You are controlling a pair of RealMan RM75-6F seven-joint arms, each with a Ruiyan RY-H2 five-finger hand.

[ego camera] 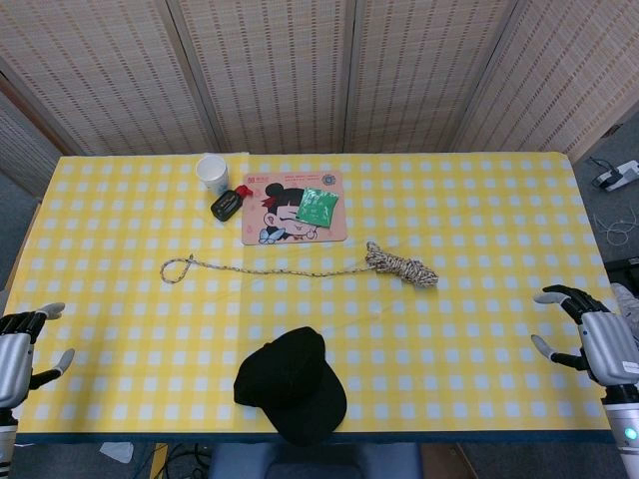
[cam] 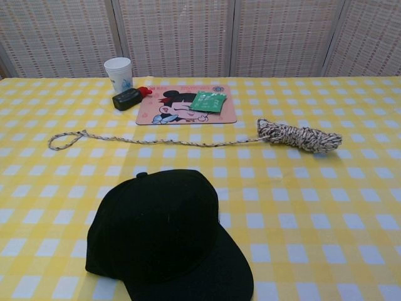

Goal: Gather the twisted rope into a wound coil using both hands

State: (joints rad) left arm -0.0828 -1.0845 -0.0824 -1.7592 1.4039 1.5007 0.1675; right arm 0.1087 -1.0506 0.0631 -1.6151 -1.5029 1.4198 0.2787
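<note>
Both hands, left hand [ego camera: 22, 349] and right hand [ego camera: 591, 334], are released (fingers spread), well apart from the twisted rope [ego camera: 300, 269]; reaching comes first.

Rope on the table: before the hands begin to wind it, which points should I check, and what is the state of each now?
1. Left hand holds nothing, fingers apart: ok.
2. Right hand holds nothing, fingers apart: ok.
3. Rope fully visible, looped end to bundled end: ok.
4. Rope already coiled: not ok; a long tail lies straight.
5. Black cap lies apart from the rope: ok.
6. Rope within reach of both hands: cannot tell.
</note>
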